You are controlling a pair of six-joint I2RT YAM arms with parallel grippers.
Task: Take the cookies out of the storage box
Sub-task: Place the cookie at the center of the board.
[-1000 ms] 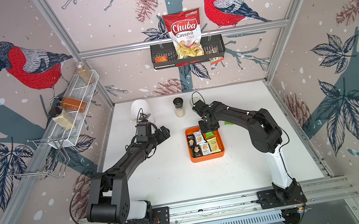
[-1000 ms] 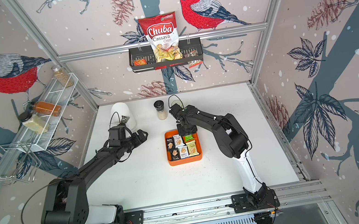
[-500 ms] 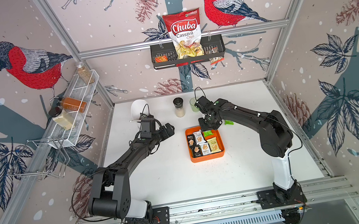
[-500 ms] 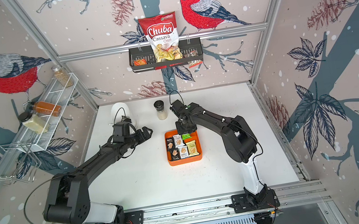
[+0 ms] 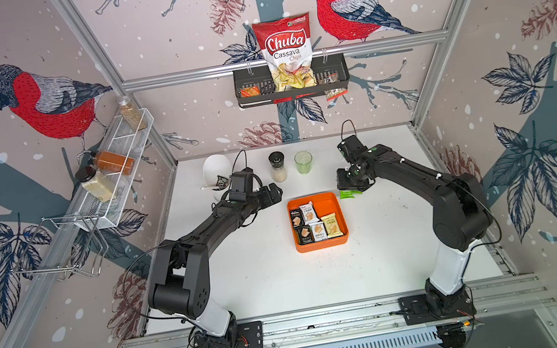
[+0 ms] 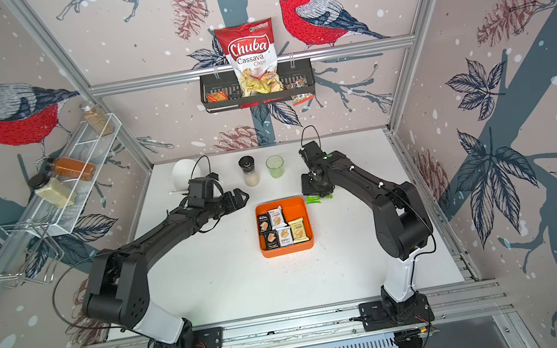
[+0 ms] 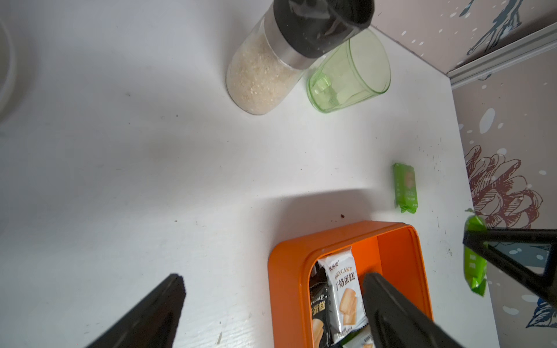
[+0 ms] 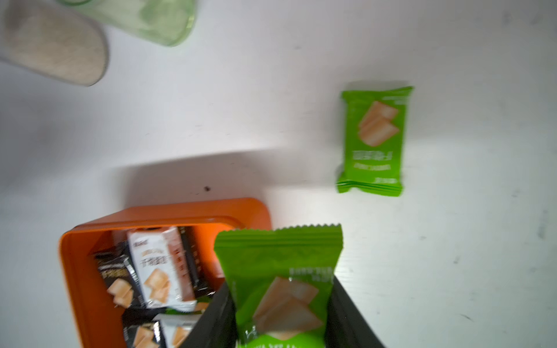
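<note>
Beyond the far right corner of the shallow orange plastic tray [image 5: 321,245], right claw [image 8: 280,286] pinching a green cookie packet [image 8: 277,256], long axis in line with the claw, serrated end outward, second green packet [image 8: 373,138] flat on white table [image 5: 248,280], left claw [image 5: 276,194] spread.

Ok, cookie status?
Left pincer open, empty. Right pincer shut on green packet, outside storage box. Second green packet on table; other packets in box. Nothing blocking.

The right gripper [image 8: 280,296] has carried a green cookie packet [image 8: 278,256] out of the storage box [image 5: 321,245], past its far edge, while the left gripper [image 5: 277,194] has drawn nearer it.
</note>
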